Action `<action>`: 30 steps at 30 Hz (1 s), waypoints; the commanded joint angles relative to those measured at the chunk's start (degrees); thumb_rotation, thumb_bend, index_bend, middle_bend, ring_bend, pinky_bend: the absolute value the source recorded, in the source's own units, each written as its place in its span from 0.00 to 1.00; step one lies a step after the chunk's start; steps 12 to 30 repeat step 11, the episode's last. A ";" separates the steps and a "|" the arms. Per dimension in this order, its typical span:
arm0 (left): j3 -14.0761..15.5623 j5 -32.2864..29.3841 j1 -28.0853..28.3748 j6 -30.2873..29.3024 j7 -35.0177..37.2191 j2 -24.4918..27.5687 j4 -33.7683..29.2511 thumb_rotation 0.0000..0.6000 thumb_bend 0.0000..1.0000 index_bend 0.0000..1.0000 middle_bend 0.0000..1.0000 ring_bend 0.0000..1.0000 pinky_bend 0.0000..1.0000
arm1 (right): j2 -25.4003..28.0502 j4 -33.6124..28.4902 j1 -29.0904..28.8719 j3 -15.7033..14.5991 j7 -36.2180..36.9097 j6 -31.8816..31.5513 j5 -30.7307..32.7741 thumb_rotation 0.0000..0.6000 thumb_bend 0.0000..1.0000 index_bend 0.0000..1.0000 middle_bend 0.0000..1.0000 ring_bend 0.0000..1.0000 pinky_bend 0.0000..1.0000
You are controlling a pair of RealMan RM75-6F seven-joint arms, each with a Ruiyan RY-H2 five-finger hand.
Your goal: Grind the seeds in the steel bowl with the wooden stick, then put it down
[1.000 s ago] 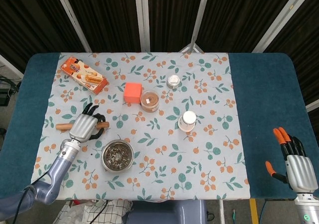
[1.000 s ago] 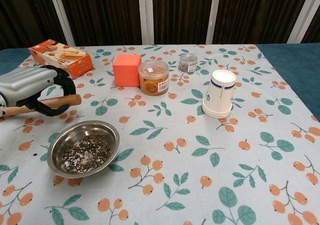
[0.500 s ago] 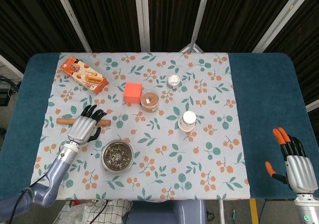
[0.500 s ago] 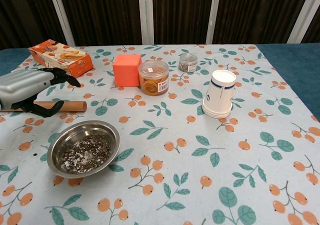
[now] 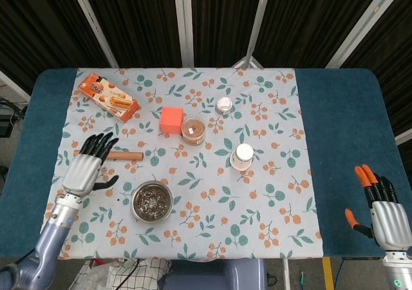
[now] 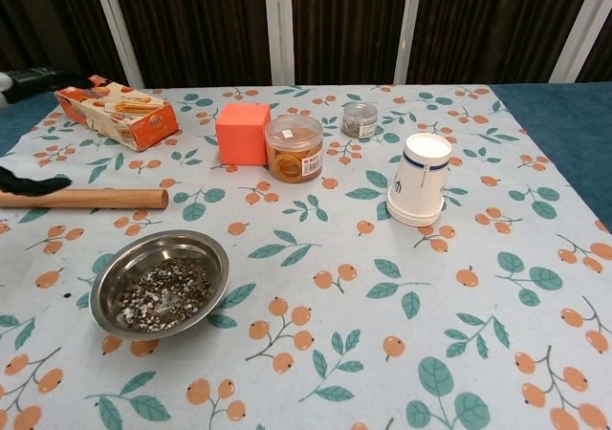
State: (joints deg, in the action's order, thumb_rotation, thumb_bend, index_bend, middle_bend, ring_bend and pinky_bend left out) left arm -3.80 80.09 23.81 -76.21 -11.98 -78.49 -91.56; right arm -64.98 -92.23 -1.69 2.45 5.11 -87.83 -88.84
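- Dark curtains hang behind a table [image 5: 335,109] covered by a flowered cloth [image 5: 270,225]; the wooden stick [image 5: 122,155] lies flat near the cloth's left edge, beyond the steel bowl [image 5: 152,202] of seeds.
- Left hand [image 5: 85,169] hovers over the stick's left end, fingers spread, holding nothing; whether it touches the stick I cannot tell.
- Right hand [image 5: 381,211] is open and empty at the table's near right corner.
- Risk: a trailing finger could nudge the round stick, rolling it toward the snack box [image 5: 108,96] or the bowl.
- A low sweep past the bowl could tip seeds out.
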 commanded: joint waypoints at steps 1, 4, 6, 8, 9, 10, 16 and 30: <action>4.77 2.98 -8.20 -8.98 0.45 9.05 -9.96 1.00 0.19 0.02 0.00 0.00 0.00 | -0.20 0.45 0.09 0.01 -0.98 -0.56 -0.54 1.00 0.37 0.00 0.00 0.00 0.00; 7.19 5.69 -11.64 -13.10 1.34 11.08 -10.33 1.00 0.15 0.00 0.00 0.00 0.00 | -0.42 0.63 0.11 0.07 -1.93 -0.94 -0.83 1.00 0.37 0.00 0.00 0.00 0.00; 8.64 7.45 -14.03 -15.94 1.15 11.56 -8.26 1.00 0.14 0.00 0.00 0.00 0.00 | -0.74 0.56 0.14 0.18 -2.41 -1.14 -0.78 1.00 0.37 0.00 0.00 0.00 0.00; 9.12 8.26 -15.67 -17.91 0.96 11.25 -5.89 1.00 0.13 0.00 0.00 0.00 0.00 | -0.93 0.49 0.15 0.19 -2.74 -1.23 -0.83 1.00 0.37 0.00 0.00 0.00 0.00; 9.19 8.44 -16.25 -18.59 1.09 11.08 -5.12 1.00 0.13 0.00 0.00 0.00 0.00 | -0.98 0.53 0.15 0.19 -2.90 -1.29 -0.91 1.00 0.37 0.00 0.00 0.00 0.00; 9.20 8.53 -16.51 -18.90 1.20 10.99 -4.80 1.00 0.13 0.00 0.00 0.00 0.00 | -1.01 0.56 0.15 0.18 -2.99 -1.32 -0.95 1.00 0.37 0.00 0.00 0.00 0.00; 9.28 8.58 -17.10 -19.50 1.65 10.84 -4.27 1.00 0.13 0.00 0.00 0.00 0.00 | -1.07 0.61 0.15 0.19 -3.18 -1.41 -1.06 1.00 0.37 0.00 0.00 0.00 0.00; 9.28 8.58 -17.10 -19.50 1.65 10.84 -4.27 1.00 0.13 0.00 0.00 0.00 0.00 | -1.07 0.61 0.15 0.19 -3.18 -1.41 -1.06 1.00 0.37 0.00 0.00 0.00 0.00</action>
